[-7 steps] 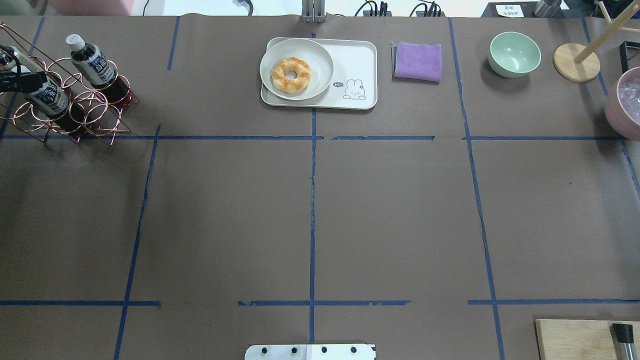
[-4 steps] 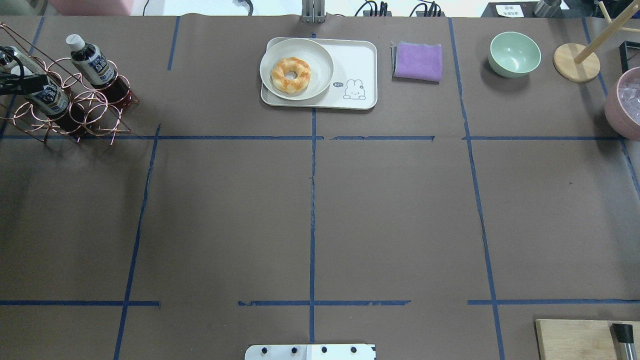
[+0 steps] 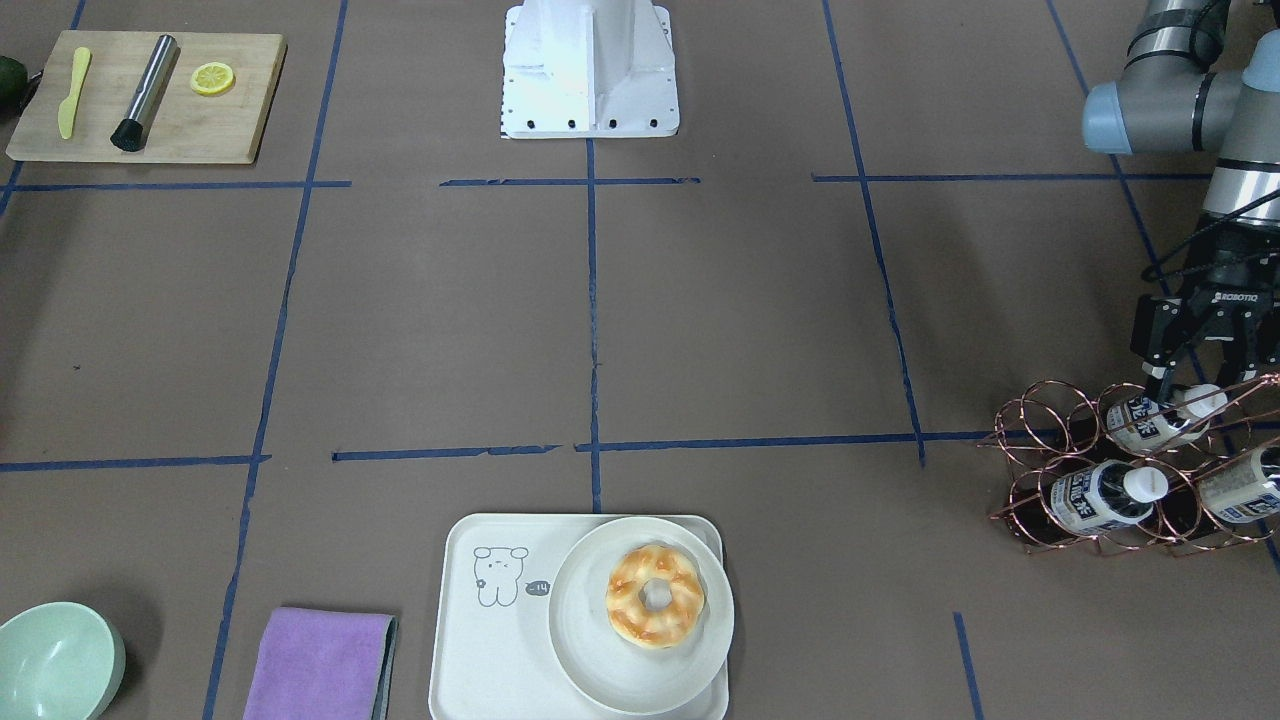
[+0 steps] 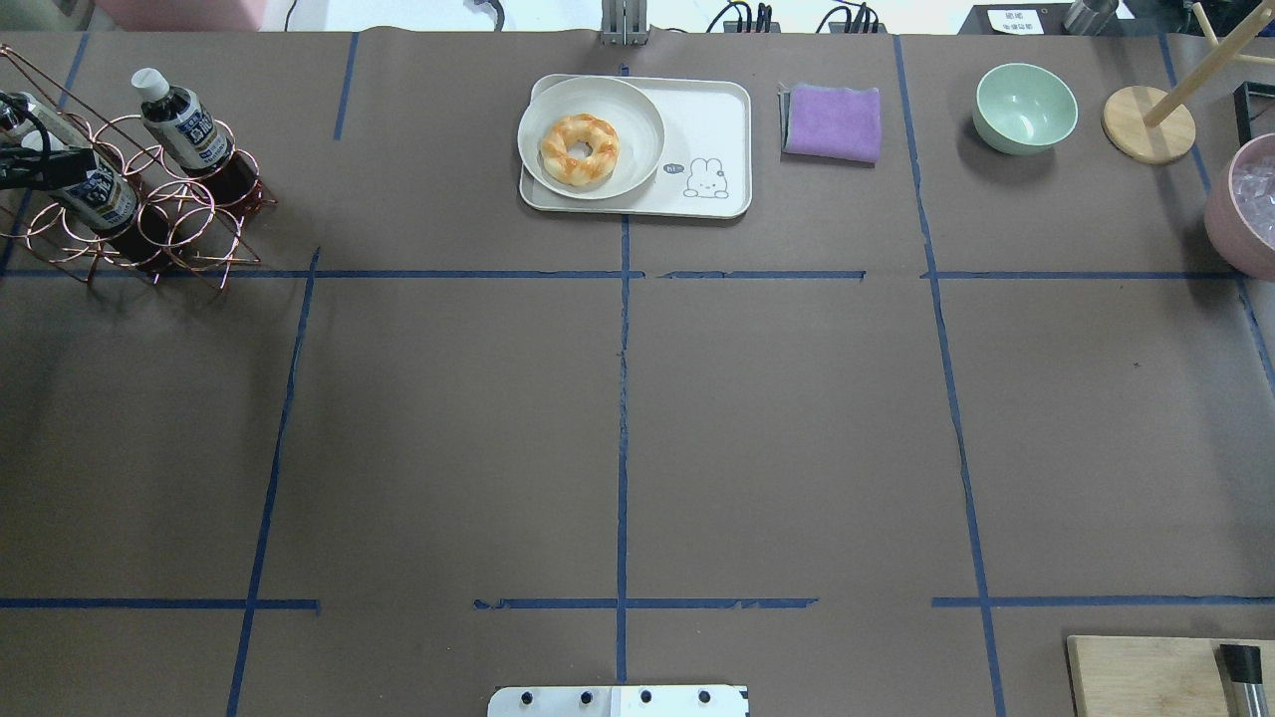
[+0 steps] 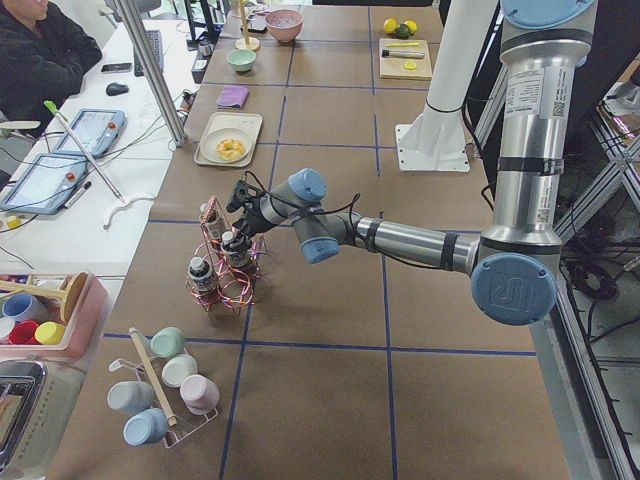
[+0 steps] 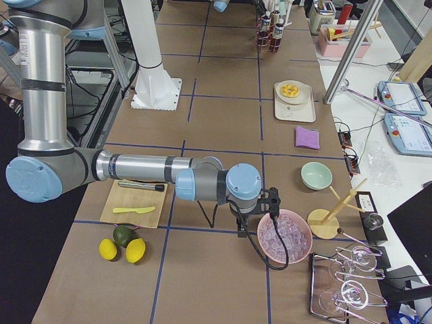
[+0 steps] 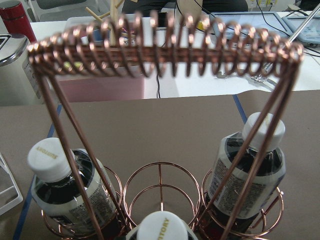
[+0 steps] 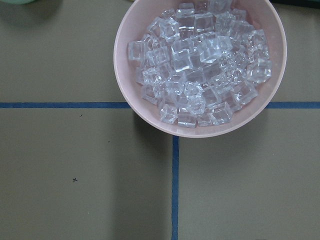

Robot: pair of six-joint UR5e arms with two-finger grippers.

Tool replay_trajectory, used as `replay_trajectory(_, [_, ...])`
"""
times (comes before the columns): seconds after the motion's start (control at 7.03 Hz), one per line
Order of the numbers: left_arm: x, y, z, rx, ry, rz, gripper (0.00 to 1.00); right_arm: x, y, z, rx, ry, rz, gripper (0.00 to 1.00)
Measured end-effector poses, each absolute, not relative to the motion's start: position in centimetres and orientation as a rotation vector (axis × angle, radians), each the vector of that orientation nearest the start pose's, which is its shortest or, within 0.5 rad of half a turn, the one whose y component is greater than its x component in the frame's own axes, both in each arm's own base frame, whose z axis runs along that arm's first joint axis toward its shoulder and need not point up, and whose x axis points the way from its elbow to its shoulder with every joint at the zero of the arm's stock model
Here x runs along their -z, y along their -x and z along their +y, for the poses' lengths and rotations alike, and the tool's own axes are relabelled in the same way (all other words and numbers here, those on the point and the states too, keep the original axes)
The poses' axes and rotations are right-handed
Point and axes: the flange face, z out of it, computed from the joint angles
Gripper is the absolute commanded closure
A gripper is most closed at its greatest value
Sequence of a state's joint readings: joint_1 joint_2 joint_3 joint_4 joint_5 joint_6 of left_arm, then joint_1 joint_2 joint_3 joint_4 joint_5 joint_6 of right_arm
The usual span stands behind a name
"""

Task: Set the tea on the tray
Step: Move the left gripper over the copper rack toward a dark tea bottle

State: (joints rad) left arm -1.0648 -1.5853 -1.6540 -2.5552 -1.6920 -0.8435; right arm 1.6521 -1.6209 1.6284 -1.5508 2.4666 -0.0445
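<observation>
Table [image 4: 618, 418]: brown paper marked into cells with blue tape; working items sit along the far edge and at the robot's left end.
Left arm [image 3: 1165, 100]: reaches out over the wire rack at the robot's left end.
Right arm [image 6: 142, 169]: parked well away from the task, wrist over a pink bowl of ice [image 8: 200, 65].
Tray [image 4: 712, 129]: cream-white, far centre; a round plate [image 4: 637, 149] with a doughnut [image 4: 579, 149] fills its left half in the overhead view. The half with the small drawing is bare.
Rack [image 3: 1120, 470]: copper wire rings with a looped handle, holding three tea bottles.
Tea [image 3: 1160, 415]: the bottle under the gripper, seated in its ring, cap up, well apart from the tray.
Left gripper [image 3: 1200, 375]: fingers spread, already around that bottle's cap; nothing held.
Right gripper: only seen in the right side view, but it is fully open.
Step in hand (judgement): in place for the pick; no grasp made yet.
Next move (judgement): close the fingers on the cap or neck, then lift straight up to clear the ring and the handle wires before carrying to the bare half of the tray.
View note, left wrist: shows the handle coil [image 7: 160, 45] crossing close ahead and a cap [image 7: 162, 227] at the bottom edge; no fingers visible.
View note, front: shows the spread fingers, which the overhead view cuts off at its left edge.
</observation>
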Motion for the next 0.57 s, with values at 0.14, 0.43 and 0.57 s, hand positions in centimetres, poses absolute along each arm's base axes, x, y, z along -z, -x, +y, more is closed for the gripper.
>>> replay_trajectory(0.14, [-50.67, -15.14, -52.35, 0.237, -0.778, 0.762, 0.27, -64.37, -9.37, -46.61, -0.022, -0.081, -0.892, 0.00])
replay_trajectory(0.43, [-50.54, -14.97, -52.57, 0.241, -0.780, 0.758, 0.28, -64.29, -9.37, -46.61, -0.022, -0.083, -0.892, 0.00])
replay_trajectory(0.57, [-50.53, -14.82, -52.66, 0.244, -0.781, 0.755, 0.29, -64.23, -9.37, -46.59, -0.022, -0.084, -0.892, 0.00])
